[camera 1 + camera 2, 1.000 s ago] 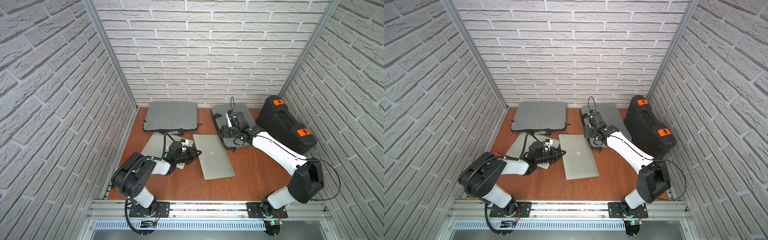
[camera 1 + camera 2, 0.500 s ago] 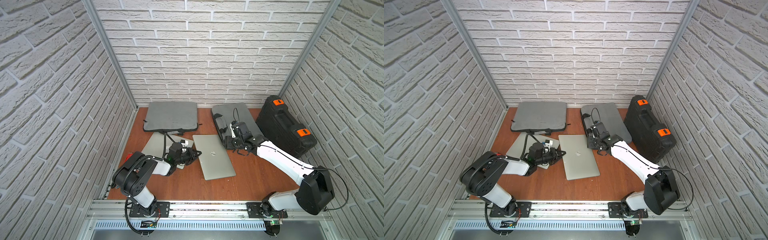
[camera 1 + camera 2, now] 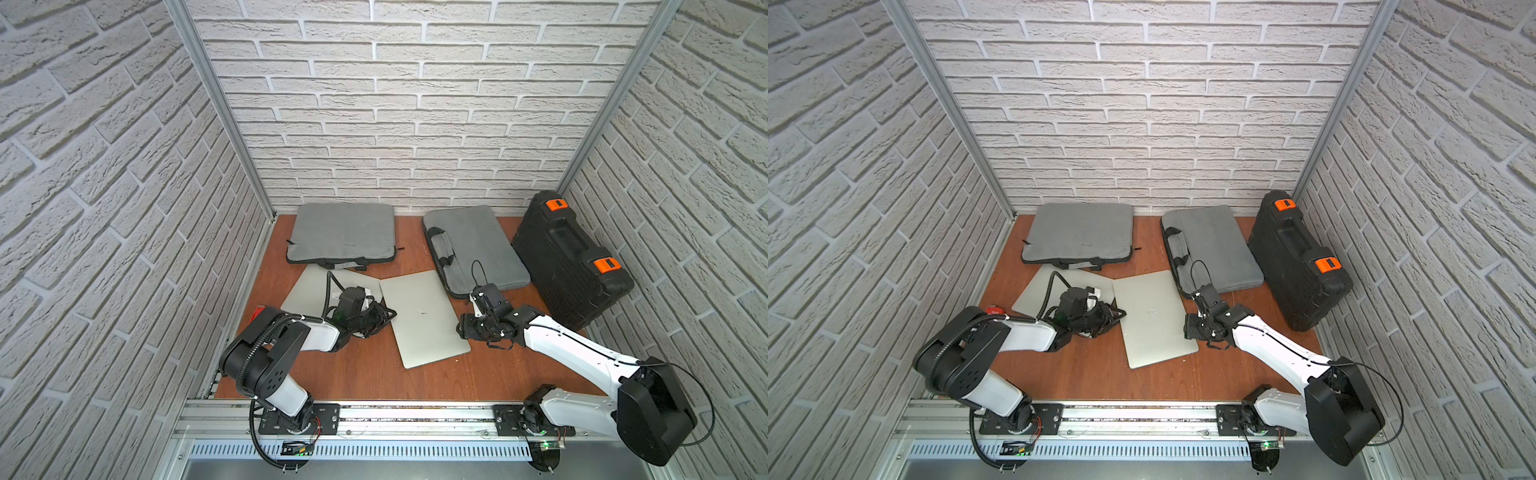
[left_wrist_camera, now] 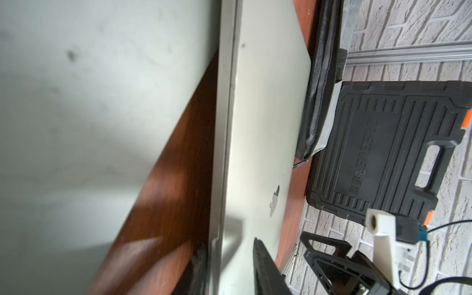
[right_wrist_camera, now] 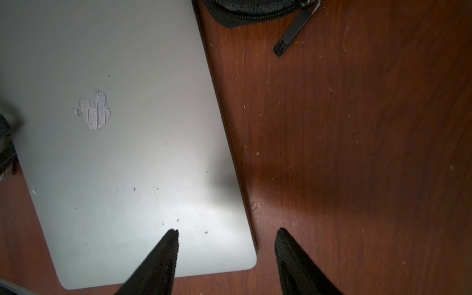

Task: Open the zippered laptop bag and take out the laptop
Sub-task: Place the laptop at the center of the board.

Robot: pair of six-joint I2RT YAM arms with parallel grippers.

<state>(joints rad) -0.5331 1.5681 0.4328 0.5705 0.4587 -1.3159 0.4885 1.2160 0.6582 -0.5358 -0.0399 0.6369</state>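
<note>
- Your bench (image 3: 365, 376), a red-brown board walled in by white brick, carries everything shown in both top views.
- At far right you see a black tool case (image 3: 569, 257) with orange latches, standing upright against the right wall.
- Just left of that case lies the right laptop bag (image 3: 478, 245), grey, its handle on the left side. The left wrist view shows its zipped edge parted on a pale lining.
- At far left lies the left laptop bag (image 3: 343, 235), also grey, with its handle facing you.
- The laptop (image 3: 424, 316) is out of the bag, lid shut, flat on the bench centre between your two arms. Its far right corner sits just beside the right laptop bag.
- A second laptop (image 3: 309, 289), silver too, lies left of it, partly under your left arm.
- Your left end effector (image 3: 384, 318) sits at the laptop's left edge. The left wrist view shows its fingers (image 4: 264, 265) on either side of that edge, but you cannot tell whether they press it.
- Your right end effector (image 5: 227, 231) hangs spread wide and empty over the laptop's near right corner, one finger above the lid, one above bare bench.
- The zip pull (image 5: 293, 30) of the right laptop bag lies on the bench.
</note>
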